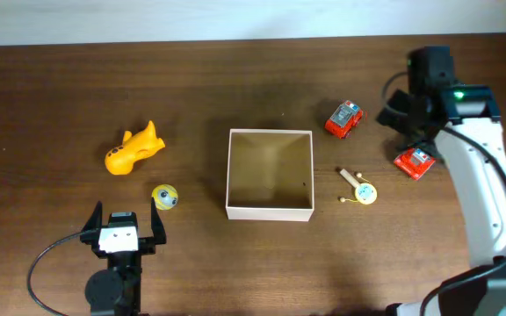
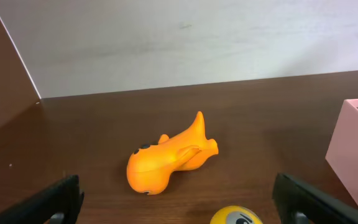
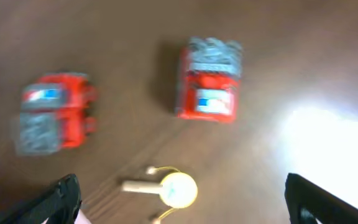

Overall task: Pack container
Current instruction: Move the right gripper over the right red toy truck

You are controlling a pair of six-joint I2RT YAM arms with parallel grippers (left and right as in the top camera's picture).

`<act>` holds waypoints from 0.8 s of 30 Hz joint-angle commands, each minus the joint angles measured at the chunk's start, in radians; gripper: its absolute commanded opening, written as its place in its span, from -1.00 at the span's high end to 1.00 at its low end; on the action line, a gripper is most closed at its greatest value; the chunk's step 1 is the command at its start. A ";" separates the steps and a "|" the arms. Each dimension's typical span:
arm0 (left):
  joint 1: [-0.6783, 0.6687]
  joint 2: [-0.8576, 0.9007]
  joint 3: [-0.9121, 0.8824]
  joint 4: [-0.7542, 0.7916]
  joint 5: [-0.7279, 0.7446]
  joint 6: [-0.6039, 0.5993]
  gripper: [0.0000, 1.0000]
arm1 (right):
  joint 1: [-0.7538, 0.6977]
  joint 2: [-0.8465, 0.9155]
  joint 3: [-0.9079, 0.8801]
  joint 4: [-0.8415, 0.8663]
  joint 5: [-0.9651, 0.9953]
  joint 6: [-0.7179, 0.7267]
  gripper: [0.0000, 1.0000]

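The container [image 1: 269,211], a shallow white-walled box with a tan inside, stands empty at the table's middle; one corner of it [image 2: 355,146] shows at the right of the left wrist view. An orange animal toy [image 1: 133,149] [image 2: 168,162] and a yellow ball [image 1: 164,197] [image 2: 238,216] lie left of it. My left gripper [image 1: 126,218] [image 2: 182,202] is open just short of the ball. Right of the box lie two red cars [image 1: 344,119] [image 1: 414,161] and a yellow drum toy [image 1: 363,191] [image 3: 178,188]. My right gripper [image 1: 408,123] [image 3: 182,208] hangs open above them, holding nothing.
The dark wooden table [image 1: 235,79] ends at a pale wall along the far edge. The right arm's white link [image 1: 486,193] runs down the right side. In the blurred right wrist view the two cars [image 3: 55,118] [image 3: 210,87] lie beyond the drum toy.
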 commanded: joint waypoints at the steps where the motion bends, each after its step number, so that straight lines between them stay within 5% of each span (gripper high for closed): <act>1: 0.006 -0.009 -0.003 -0.002 0.008 0.010 -0.98 | -0.085 0.000 0.011 -0.050 0.026 0.142 -0.98; 8: 0.006 -0.009 -0.003 -0.002 0.008 0.010 -0.99 | -0.201 0.000 -0.001 -0.087 -0.059 0.136 -0.98; 24: 0.006 -0.009 -0.003 -0.002 0.008 0.010 -0.98 | -0.161 0.022 -0.158 0.061 -0.113 0.061 -0.98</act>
